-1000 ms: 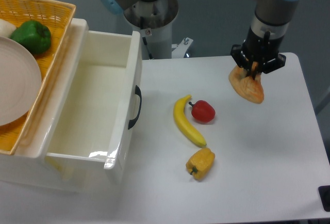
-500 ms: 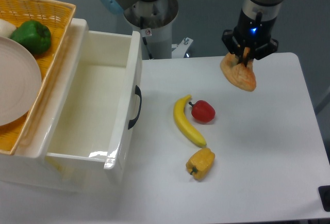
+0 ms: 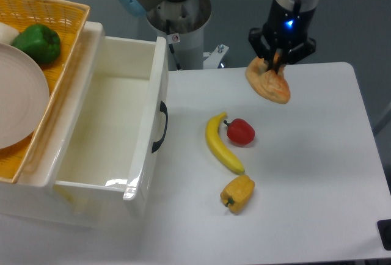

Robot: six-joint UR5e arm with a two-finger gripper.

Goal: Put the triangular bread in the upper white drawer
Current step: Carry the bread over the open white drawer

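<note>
My gripper (image 3: 280, 57) is shut on the triangular bread (image 3: 269, 84), an orange-tan wedge that hangs below the fingers above the back of the table, right of centre. The upper white drawer (image 3: 153, 109) stands pulled open at the left, its inside bare, its black curved handle (image 3: 161, 126) facing the table. The bread is well to the right of the drawer and higher than the table top.
A yellow banana (image 3: 220, 143), a red pepper (image 3: 241, 131) and a yellow-orange bell pepper (image 3: 237, 193) lie mid-table. A woven yellow basket (image 3: 67, 14) with a green pepper (image 3: 38, 43) and a white plate (image 3: 18, 97) sits over the drawer's left side. The robot base (image 3: 177, 21) stands behind.
The gripper has carried the bread up and to the left, from above the table's right side toward the back centre. Nothing else has moved.
</note>
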